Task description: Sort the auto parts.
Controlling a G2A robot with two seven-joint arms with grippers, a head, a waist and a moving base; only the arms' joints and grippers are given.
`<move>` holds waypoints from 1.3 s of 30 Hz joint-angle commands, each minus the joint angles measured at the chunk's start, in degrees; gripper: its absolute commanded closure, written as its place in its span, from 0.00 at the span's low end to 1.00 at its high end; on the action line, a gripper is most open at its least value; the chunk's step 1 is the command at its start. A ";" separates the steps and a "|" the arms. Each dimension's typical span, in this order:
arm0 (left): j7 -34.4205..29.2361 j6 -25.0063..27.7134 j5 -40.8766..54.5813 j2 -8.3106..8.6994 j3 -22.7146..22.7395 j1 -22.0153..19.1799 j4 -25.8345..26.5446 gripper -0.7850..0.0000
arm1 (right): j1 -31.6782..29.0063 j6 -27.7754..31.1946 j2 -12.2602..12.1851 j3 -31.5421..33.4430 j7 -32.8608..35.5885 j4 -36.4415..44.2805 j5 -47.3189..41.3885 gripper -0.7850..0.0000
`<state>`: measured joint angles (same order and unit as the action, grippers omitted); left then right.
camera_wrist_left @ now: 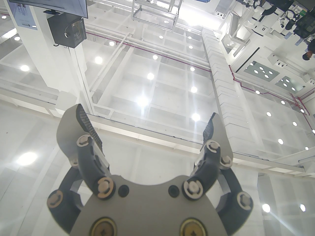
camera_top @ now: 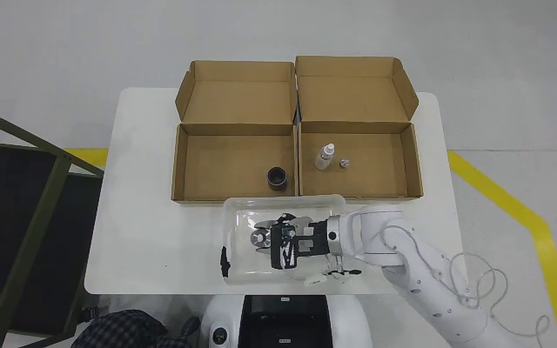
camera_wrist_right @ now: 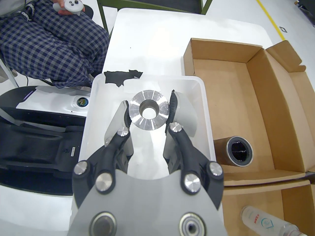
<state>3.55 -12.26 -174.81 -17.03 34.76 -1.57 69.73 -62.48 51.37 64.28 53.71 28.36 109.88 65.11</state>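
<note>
Now, right end effector (camera_wrist_right: 149, 98): clamped on the metal ring (camera_wrist_right: 141, 122), above the white bin (camera_wrist_right: 96, 104).
Left end effector (camera_wrist_left: 146, 111): fingers spread apart, aimed at the ceiling (camera_wrist_left: 172, 74).

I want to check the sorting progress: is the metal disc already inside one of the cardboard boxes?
No, the metal disc is held above the white bin, between the fingers of the right gripper.
</note>
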 commanded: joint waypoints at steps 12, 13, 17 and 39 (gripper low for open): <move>0.00 0.00 0.00 0.00 0.00 0.00 0.00 0.00 | -3.54 -0.03 -1.96 9.76 -2.63 2.94 -6.17 1.00; 0.00 0.00 0.00 0.00 0.00 0.00 0.00 0.00 | -3.81 -0.04 -2.09 10.41 -2.84 3.07 -6.61 1.00; 0.00 0.00 0.00 0.00 0.00 0.00 0.00 0.00 | -4.73 0.12 -2.55 12.57 -3.54 3.38 -8.11 1.00; 0.00 0.00 0.00 0.00 0.00 0.00 0.00 0.00 | -5.82 0.75 -4.03 17.81 -5.29 1.66 -14.61 1.00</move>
<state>3.55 -12.26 -174.81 -17.03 34.76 -1.57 69.73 -68.31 52.16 60.28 71.51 23.06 111.57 50.59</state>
